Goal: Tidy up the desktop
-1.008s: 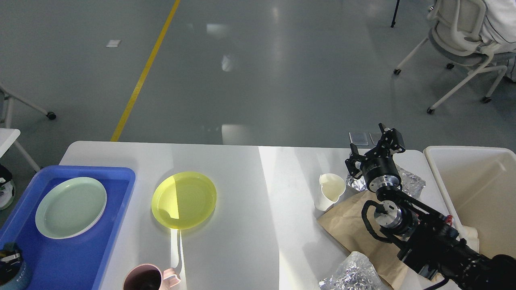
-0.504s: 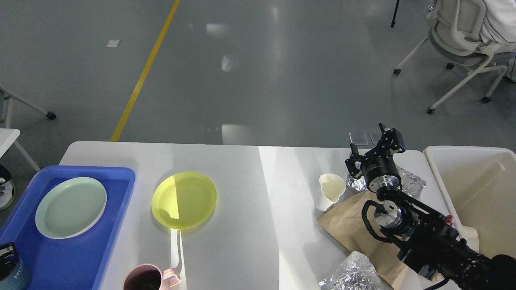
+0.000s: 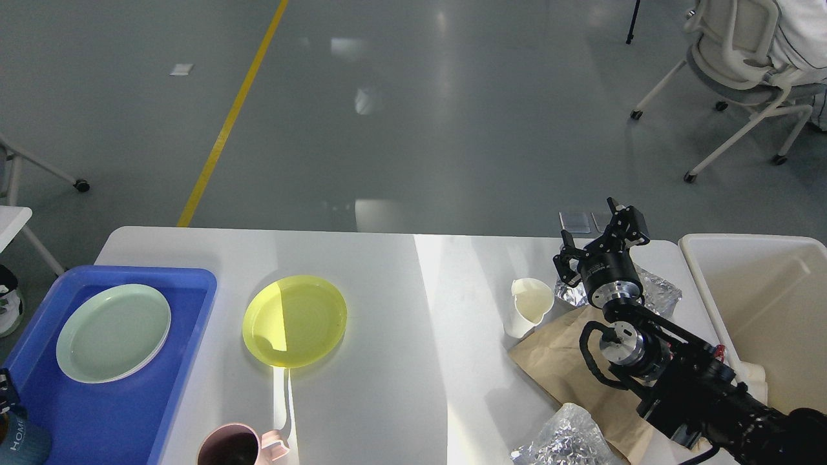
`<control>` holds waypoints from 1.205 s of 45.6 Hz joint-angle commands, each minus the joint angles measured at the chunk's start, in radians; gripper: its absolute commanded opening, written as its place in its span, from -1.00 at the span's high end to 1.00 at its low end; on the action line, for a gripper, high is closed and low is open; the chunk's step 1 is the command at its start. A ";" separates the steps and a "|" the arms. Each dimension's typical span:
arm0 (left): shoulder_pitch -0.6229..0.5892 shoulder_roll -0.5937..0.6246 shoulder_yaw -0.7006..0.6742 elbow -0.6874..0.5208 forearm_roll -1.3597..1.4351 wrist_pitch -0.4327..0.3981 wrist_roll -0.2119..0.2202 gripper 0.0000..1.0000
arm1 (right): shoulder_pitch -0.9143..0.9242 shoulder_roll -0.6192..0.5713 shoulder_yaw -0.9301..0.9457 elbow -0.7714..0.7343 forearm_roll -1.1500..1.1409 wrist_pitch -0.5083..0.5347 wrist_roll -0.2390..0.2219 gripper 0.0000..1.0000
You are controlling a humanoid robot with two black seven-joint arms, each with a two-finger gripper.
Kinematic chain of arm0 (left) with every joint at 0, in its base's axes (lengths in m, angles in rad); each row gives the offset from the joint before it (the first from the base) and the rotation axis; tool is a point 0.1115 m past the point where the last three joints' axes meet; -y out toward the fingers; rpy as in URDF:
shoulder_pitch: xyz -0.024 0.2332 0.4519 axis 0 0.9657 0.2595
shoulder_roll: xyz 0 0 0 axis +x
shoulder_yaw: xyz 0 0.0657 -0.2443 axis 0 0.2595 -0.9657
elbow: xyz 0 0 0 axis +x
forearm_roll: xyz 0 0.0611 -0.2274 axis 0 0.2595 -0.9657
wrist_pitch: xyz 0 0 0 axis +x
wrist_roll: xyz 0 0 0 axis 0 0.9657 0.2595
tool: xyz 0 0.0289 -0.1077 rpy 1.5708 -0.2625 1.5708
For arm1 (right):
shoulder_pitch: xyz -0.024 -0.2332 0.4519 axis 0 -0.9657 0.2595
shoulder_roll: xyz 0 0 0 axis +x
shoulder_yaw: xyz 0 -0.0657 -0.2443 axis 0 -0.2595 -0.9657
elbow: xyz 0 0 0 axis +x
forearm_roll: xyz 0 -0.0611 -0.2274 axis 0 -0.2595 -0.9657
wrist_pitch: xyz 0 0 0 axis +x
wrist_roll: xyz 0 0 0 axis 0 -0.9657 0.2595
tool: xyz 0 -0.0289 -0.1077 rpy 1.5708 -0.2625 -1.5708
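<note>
Desktop (image 3: 387,290) lies below the right arm's fingers (image 3: 597,236), spread apart and holding nothing.

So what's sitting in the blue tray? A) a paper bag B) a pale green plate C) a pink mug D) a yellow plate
B: the pale green plate lies inside the blue tray, while the yellow plate rests on the desktop beside it.

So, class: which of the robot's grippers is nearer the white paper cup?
Right. The right gripper hovers just right of the white paper cup; the left gripper is only partly visible, far off by the blue mug.
</note>
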 commanded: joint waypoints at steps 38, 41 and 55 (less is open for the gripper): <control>-0.761 -0.151 -0.003 0.002 -0.021 -0.407 -0.002 -0.63 | -0.002 0.000 0.000 0.003 0.000 0.000 0.001 -1.00; -0.805 -0.174 -0.003 0.002 -0.021 -0.407 -0.002 -0.63 | -0.002 -0.002 0.000 0.003 0.001 0.000 0.001 -1.00; -0.911 -0.306 0.008 -0.001 -0.033 -0.407 -0.008 -0.63 | -0.002 -0.002 0.000 0.003 0.000 0.000 0.000 -1.00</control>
